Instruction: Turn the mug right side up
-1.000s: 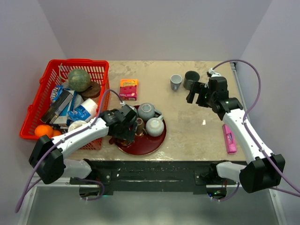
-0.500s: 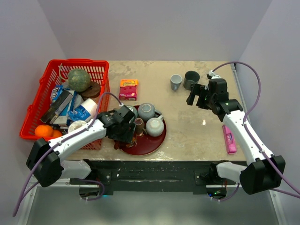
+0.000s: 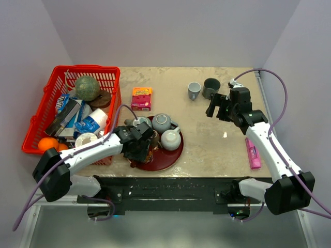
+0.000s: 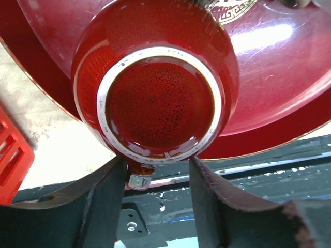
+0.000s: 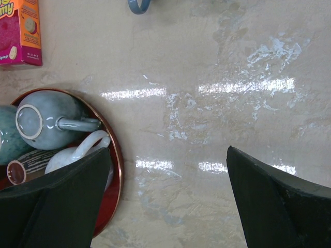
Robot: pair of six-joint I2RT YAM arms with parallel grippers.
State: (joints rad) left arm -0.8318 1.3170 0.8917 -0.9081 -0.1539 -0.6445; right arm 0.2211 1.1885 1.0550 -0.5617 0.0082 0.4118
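One glossy red mug [image 4: 158, 98] — btm up, pale ring round base

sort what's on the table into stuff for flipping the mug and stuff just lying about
For the job: upside-down red mug, left gripper, red tray
Lying about: red basket, orange box, grey cup, dark cup, grey vessel, white vessel, pink packet

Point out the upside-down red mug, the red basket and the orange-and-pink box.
Upside-down red mug [image 4: 160, 106]: left wrist view, centre of its upturned base.
Red basket [image 3: 88, 67]: top external view, far rim.
Orange-and-pink box [image 3: 141, 98]: top external view, middle of its top face.
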